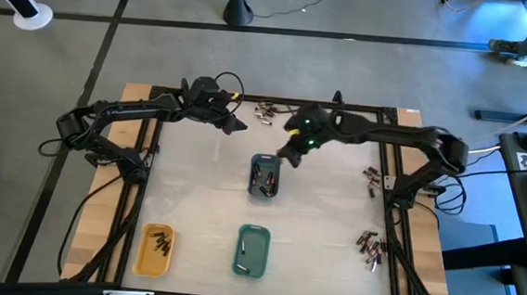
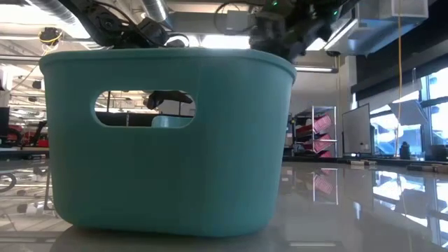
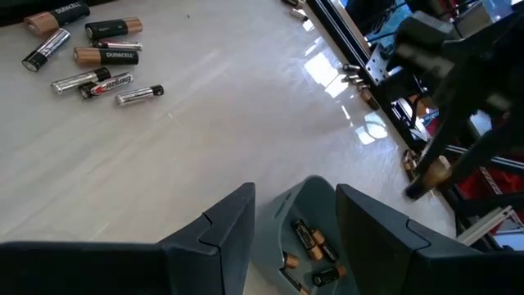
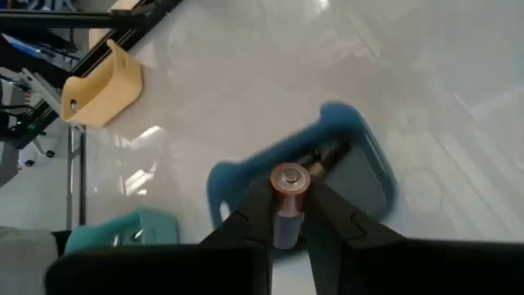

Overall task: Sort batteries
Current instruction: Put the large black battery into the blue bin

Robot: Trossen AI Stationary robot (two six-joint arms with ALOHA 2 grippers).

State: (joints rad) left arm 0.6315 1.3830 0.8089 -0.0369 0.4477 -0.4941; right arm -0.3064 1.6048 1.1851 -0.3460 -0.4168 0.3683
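My right gripper (image 4: 288,215) hangs over the grey-blue tray (image 1: 263,177), shut on one copper-topped battery (image 4: 288,190). The tray has several batteries (image 3: 311,246) lying in it. My left gripper (image 3: 295,221) hovers open and empty at the tray's far left, above the table. Loose batteries lie in a group at the table's far edge (image 1: 266,113) and in two groups near the right edge (image 1: 371,178), (image 1: 370,248). The yellow tray (image 1: 155,249) and the green tray (image 1: 252,249) stand near the front edge. My right gripper pinches the battery by its sides (image 4: 284,221) between its two fingers, coming from above and slanting down. The battery's copper end (image 4: 288,177) stands out past the fingers. It is lifted clear, above the grey-blue tray (image 4: 360,176).
A black frame (image 1: 388,165) runs round the work area. The green tray (image 2: 168,140) fills most of the low view. Bare tabletop lies between the grey-blue tray and the right-hand battery groups, and between the trays and the left rail.
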